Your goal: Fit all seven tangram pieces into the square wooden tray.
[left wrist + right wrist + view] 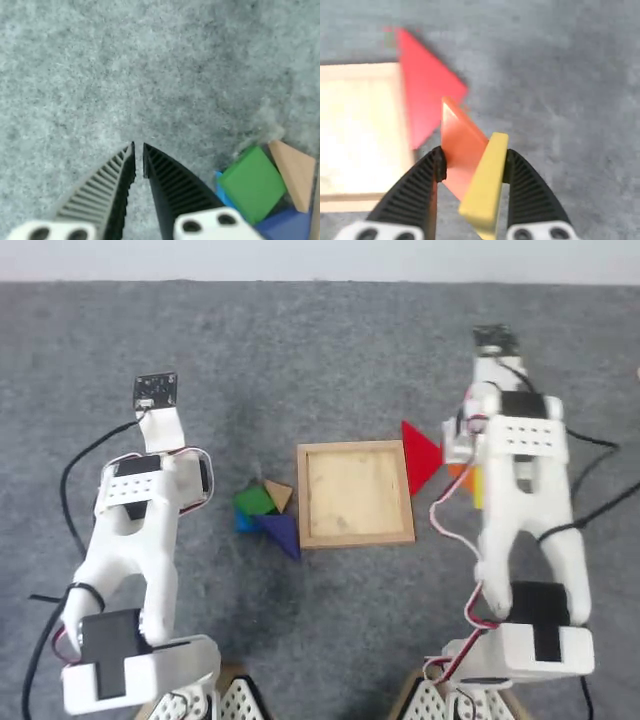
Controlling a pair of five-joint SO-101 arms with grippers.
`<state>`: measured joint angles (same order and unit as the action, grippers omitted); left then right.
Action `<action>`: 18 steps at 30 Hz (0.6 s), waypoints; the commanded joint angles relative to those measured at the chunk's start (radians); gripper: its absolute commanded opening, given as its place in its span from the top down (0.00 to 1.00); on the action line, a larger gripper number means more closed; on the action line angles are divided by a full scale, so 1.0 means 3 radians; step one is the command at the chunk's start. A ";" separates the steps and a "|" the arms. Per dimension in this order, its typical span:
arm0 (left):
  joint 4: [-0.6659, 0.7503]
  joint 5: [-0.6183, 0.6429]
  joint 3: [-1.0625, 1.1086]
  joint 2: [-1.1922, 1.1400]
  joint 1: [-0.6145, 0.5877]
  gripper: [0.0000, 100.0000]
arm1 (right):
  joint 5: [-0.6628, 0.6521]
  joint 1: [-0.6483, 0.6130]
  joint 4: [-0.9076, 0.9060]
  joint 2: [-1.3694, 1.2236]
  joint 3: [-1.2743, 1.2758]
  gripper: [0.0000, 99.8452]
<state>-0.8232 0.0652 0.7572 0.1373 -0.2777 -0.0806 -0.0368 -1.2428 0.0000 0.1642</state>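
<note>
The left gripper (137,147), jaws almost together and holding nothing, hangs over the grey surface (100,60) beside a cluster of pieces: green square (252,182), tan triangle (295,172), blue piece (243,522) and purple piece (282,532). The square wooden tray (355,538) lies mid-surface, with the red triangle (420,455) touching its right rim. Just right of that, the right gripper (472,160) pinches the orange piece (462,150) and yellow piece (487,190) together.

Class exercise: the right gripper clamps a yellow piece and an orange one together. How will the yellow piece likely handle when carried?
The yellow piece looks stiff and thick, so it should not bend. Pinched by the right gripper alongside the orange piece, it might slip, since only one finger seems to touch it.
</note>
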 commanded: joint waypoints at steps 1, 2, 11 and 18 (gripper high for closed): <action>0.0066 0.0000 -0.0018 0.0015 0.0010 0.97 | 0.0102 -0.0309 -0.0013 0.0182 -0.0194 0.99; 0.0066 0.0000 -0.0018 0.0015 0.0010 0.97 | 0.0118 -0.0371 0.0033 0.0141 -0.0169 0.99; 0.0072 0.0000 0.0013 0.0015 0.0015 0.97 | 0.0102 -0.0217 0.0591 -0.0811 -0.0153 0.99; 0.0072 0.0000 0.0013 0.0015 0.0015 0.97 | 0.0041 0.0018 0.0703 -0.1184 -0.0235 0.91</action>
<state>-0.8232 0.0652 0.7695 0.1373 -0.2762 -0.0529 -0.0644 -1.0495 -0.3452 0.1274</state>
